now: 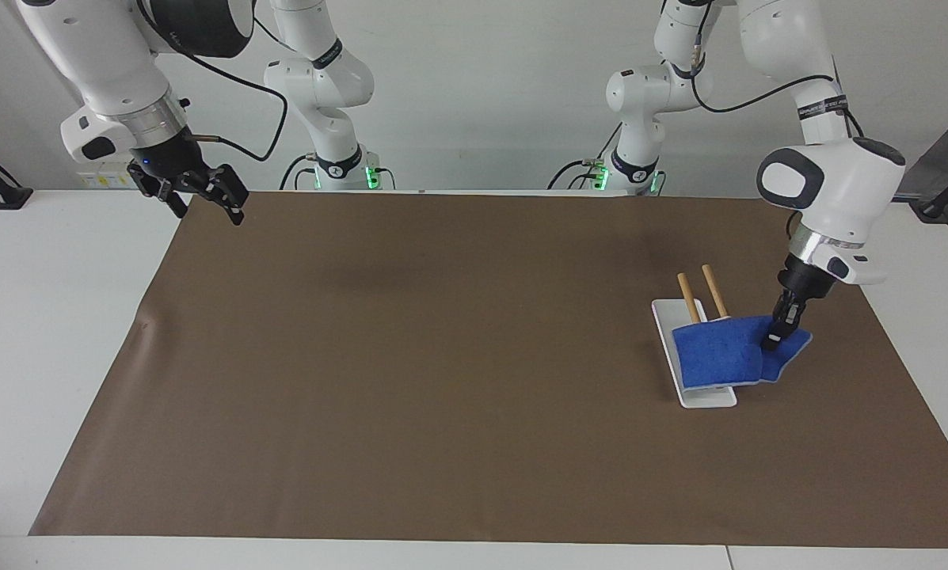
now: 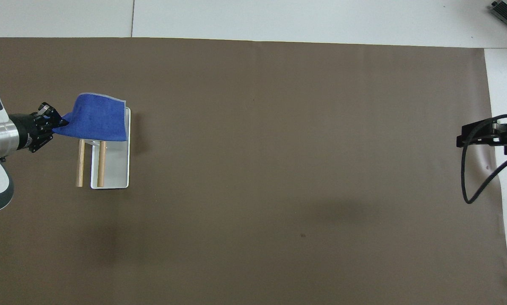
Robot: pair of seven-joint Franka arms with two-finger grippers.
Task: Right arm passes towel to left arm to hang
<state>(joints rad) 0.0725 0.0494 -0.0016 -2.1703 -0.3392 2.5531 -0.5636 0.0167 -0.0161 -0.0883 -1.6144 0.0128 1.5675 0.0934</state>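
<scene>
2 arms here, over a big brown mat that covers most of the white table. Going by the overhead clock, the left arm reaches in at about 9 o'clock and the right arm sits out at 3 o'clock, just waiting.

The rack is a white base plate with 2 wooden rods held up over it, toward the left arm's end of the table, roughly 9 o'clock from the mat's middle overhead.

The towel is bright blue with thin grey edging, and it's draped across both rods at the end of them farther from the robots, spreading out above the base plate. 1 corner trails off sideways past the rods toward 9 o'clock.

The left gripper is pinched closed on that trailing corner, low beside the rods.

The right gripper hangs in the air over the mat's edge at the right arm's end, fingers spread wide, holding nothing.
</scene>
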